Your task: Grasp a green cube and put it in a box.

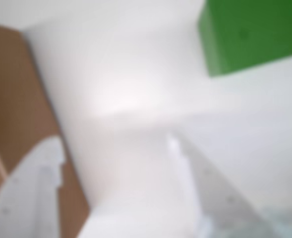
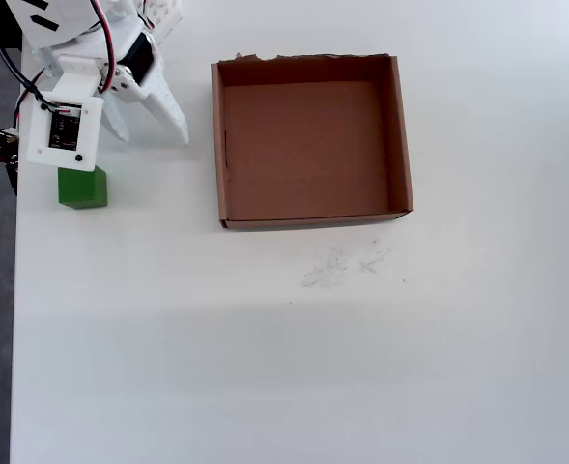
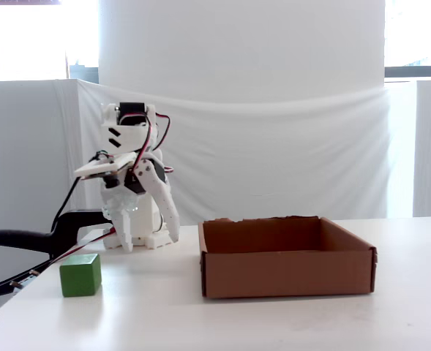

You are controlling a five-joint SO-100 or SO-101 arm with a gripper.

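Table [image 2: 265, 367]: white top, the largest item I log. In the overhead view I see faint grey scuffs [image 2: 342, 266] just below the box, and the table's left edge runs close by the cube.

Backdrop [image 3: 274, 146]: white cloth hung behind the table in the fixed view, bright windows above it.

Box [image 2: 312, 222]: brown cardboard tray, square, low walls, nothing in it. In the overhead view it sits in the upper middle of the table, its top wall ragged. In the fixed view [image 3: 285, 274] it stands right of the arm and the cube. The blurred wrist view shows a brown wall [image 1: 12, 99] at the left edge.

Arm [image 3: 131, 183]: white printed parts, red and black wires, standing at the table's far left in the fixed view. Overhead it fills the upper left corner [image 2: 67, 126].

Gripper [image 2: 149, 126]: I read it as released, holding nothing; in the overhead view its two white fingers point down and right and stand apart, between cube and box. In the fixed view [image 3: 148, 241] the tips hang just above the table.

Cube [image 2: 81, 188]: green, resting on the table outside the box, well to its left near the table edge overhead, partly under the arm's wrist plate. Fixed view [image 3: 80, 275]: in front of the arm. Wrist view [image 1: 250, 34]: upper right, clear of both fingers.
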